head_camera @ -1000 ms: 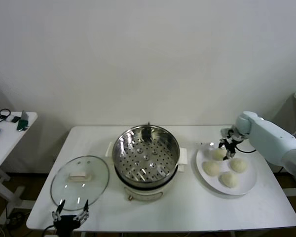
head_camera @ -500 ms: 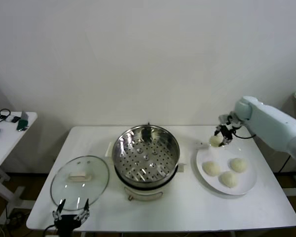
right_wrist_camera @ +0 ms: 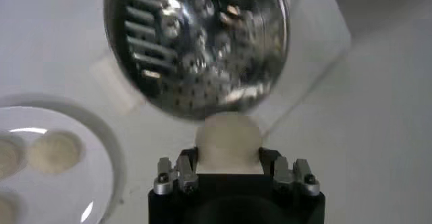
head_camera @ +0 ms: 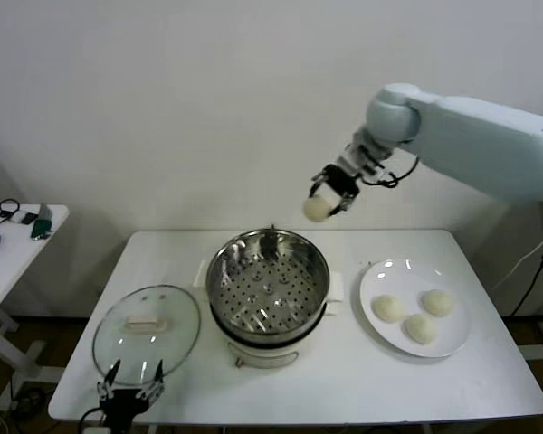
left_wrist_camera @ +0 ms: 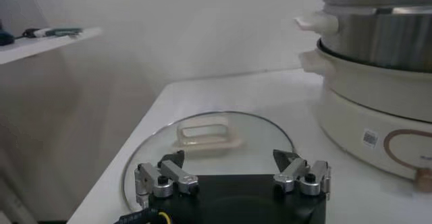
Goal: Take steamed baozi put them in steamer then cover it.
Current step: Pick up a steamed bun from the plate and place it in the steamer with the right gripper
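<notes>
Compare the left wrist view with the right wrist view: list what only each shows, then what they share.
Only the left wrist view: the cover lying flat on the table beside the steamer's cream base, the open left tool low near its edge, and a side shelf.

Only the right wrist view: the right tool shut on a baozi high above the table, the perforated tray inside, and the plate with other baozi.

Both: the steamer and the white table.
</notes>
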Available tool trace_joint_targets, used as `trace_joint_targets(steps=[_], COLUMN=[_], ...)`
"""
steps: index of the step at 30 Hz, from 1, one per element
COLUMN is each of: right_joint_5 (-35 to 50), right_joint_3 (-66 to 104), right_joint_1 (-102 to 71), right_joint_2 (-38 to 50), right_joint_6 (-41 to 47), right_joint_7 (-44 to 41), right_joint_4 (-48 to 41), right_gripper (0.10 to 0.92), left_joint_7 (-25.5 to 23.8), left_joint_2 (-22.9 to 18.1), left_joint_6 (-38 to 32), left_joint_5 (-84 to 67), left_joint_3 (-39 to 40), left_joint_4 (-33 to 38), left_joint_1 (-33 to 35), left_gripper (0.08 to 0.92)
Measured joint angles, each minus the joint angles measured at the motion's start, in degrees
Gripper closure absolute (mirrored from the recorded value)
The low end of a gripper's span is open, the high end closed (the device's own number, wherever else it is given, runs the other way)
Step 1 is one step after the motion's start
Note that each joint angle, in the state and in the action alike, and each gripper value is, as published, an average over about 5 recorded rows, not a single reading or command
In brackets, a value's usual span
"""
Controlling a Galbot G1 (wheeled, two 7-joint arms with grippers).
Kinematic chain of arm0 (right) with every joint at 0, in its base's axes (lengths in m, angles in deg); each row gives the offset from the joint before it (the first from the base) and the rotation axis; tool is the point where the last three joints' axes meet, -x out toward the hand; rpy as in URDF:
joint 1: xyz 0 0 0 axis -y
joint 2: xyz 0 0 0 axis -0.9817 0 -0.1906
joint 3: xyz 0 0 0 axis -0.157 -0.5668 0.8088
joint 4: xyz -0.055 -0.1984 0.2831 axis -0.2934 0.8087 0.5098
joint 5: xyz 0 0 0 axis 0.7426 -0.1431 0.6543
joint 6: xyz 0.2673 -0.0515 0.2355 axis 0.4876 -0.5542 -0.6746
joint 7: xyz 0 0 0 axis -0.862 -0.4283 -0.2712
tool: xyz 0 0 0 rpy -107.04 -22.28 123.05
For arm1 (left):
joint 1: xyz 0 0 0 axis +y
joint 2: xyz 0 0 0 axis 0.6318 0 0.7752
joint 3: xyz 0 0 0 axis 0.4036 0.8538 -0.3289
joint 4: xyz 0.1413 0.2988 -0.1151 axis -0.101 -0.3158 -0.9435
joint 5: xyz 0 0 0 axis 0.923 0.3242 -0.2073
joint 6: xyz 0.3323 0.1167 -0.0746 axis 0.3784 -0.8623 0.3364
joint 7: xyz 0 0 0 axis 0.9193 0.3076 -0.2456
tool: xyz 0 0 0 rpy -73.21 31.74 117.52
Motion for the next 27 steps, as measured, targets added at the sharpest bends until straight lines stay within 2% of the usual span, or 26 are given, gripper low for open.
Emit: trace_joint_targets(steps=[5, 14, 27], right_joint_5=[-5.0, -14.2, -20.3], right_joint_3=[-0.9, -0.7, 1.4], right_joint_1=[-2.8, -10.9, -17.7], right_joint_2=[-3.3, -8.9, -12.7], right_joint_6=[-3.0, -5.8, -7.7], right_joint_7=[1.9, 6.2, 11.2], right_joint_4=[0.4, -6.5, -13.5], right_gripper=[0.406, 0.406, 0.389], left_joint_7=[0.0, 0.2, 0.8], left_joint_2=[0.1, 0.1, -0.7], left_joint_6=[-0.3, -0.5, -0.5], left_joint_5=[-0.1, -0.2, -0.1], left_joint_3=[-0.6, -1.2, -1.0], left_joint_4=[0.3, 0.6, 1.4], left_joint_1=[0.1, 0.5, 0.9], left_gripper=[0.177, 0.177, 0.177])
